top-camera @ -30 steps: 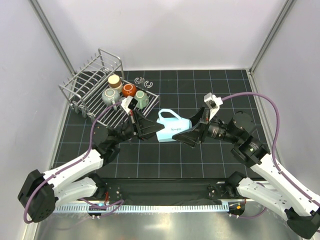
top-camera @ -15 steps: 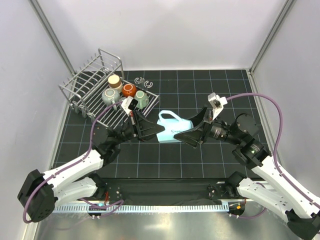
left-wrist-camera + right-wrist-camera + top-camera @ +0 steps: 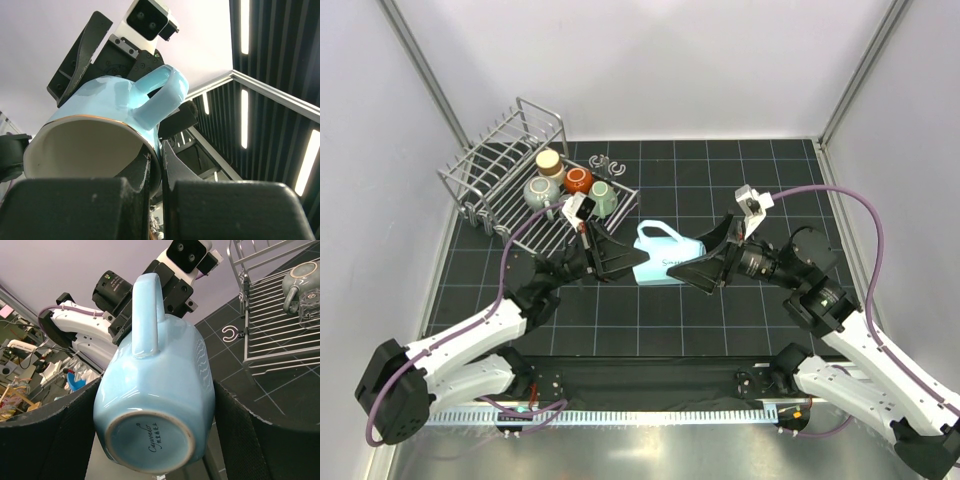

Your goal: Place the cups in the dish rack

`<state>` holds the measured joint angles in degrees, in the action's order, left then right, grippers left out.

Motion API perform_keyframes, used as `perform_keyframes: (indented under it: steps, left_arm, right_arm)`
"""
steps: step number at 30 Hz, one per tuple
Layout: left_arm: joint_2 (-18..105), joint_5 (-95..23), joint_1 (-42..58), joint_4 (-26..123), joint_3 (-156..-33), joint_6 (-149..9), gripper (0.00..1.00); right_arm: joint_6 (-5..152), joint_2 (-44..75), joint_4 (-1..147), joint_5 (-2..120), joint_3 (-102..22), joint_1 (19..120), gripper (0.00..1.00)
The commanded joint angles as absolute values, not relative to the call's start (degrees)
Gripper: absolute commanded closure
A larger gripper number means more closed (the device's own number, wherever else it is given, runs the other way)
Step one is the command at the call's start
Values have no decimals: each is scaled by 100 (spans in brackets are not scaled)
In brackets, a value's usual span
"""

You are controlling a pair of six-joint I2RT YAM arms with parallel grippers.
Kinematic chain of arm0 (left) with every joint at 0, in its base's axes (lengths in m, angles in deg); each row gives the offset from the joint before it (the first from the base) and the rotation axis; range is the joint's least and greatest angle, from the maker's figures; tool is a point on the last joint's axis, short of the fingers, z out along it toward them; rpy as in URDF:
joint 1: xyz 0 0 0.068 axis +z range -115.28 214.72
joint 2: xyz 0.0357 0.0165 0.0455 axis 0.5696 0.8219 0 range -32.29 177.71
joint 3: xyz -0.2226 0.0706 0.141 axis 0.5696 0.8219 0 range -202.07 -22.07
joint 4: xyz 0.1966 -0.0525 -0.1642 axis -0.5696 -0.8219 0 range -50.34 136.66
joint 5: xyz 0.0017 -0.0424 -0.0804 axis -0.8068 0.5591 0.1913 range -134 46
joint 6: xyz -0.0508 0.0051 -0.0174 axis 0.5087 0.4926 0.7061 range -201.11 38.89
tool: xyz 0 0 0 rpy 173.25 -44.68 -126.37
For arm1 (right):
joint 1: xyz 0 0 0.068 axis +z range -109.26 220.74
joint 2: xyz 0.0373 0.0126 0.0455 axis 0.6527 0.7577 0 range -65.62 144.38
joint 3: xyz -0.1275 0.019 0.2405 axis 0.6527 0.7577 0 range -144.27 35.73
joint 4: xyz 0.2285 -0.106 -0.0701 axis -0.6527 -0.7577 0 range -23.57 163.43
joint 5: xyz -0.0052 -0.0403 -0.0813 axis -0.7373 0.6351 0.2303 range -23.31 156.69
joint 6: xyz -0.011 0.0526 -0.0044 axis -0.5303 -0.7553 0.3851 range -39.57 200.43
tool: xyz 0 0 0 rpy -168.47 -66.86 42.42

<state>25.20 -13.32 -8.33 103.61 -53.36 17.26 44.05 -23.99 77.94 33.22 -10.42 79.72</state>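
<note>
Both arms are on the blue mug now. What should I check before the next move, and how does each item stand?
1. Left gripper jaws shut on the mug rim: ok.
2. Right gripper jaws firmly on the mug body: cannot tell.
3. Handle free of both grippers: ok.
4. Bare bars left in the dish rack beside the cups: ok.
5. Mug lifted off the table: ok.
</note>
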Motion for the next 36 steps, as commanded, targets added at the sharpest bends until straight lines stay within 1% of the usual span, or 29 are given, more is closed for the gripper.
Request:
perform_keyframes:
  steps: [1, 3, 4, 5, 7, 8, 10, 11, 12, 17, 18, 24, 25, 29, 31, 36]
  left_arm:
    - [2703, -1561, -826, 10282, -5582, 1469, 100]
    - [2764, -1535, -826, 10256, -5679, 1461, 100]
    - [2782, -1517, -817, 10221, -5714, 1452, 98]
    - [2782, -1447, -817, 10012, -5801, 1330, 89]
    - [2704, -1385, -826, 9686, -5890, 1093, 81]
    - [2634, -1420, -826, 8988, -5986, 761, 66]
    - [2328, -1578, -826, 8325, -6074, 373, 47]
    - [2212, -1648, -817, 7643, -6162, 188, 40]
    - [2124, -1805, -817, 7376, -6215, -136, 31]
    - [1711, -2017, -817, 6355, -6338, -621, 21]
    - [1597, -2105, -826, 6101, -6330, -718, 16]
    - [859, -2825, -808, 4685, -6408, -1509, 7]
    - [736, -2940, -808, 4179, -6470, -1710, 6]
    - [200, -3773, -808, 3271, -6567, -2142, 4]
    - [-12, -3933, -817, 3199, -6541, -2160, 2]
    - [-74, -4354, -808, 2628, -6847, -2441, 2]
  right_arm:
    - [4325, -2440, 8441, 2828, -1164, 8082, 95]
    - [4360, -2440, 8389, 2872, -1173, 8073, 96]
    - [4343, -2422, 8388, 2881, -1191, 8073, 96]
    - [4325, -2414, 8388, 2924, -1191, 8073, 96]
    - [4203, -2413, 8493, 2942, -1156, 8082, 96]
    - [4150, -2422, 8642, 3012, -1138, 8082, 96]
    - [3940, -2457, 8748, 3100, -1086, 8073, 96]
    - [3895, -2466, 8775, 3144, -1094, 8073, 96]
    - [3842, -2466, 8871, 3197, -1094, 8073, 96]
    - [3710, -2335, 8899, 3391, -1252, 8073, 96]
    - [3762, -2291, 8637, 3417, -1322, 8082, 96]
    - [3955, -1844, 8013, 3654, -1778, 8082, 96]
    - [3982, -1781, 7915, 3707, -1841, 8065, 96]
    - [4026, -1439, 7835, 3760, -2078, 8073, 96]
    - [3957, -1228, 7931, 3681, -2184, 8091, 96]
    - [3833, -946, 8125, 3707, -2333, 8082, 96]
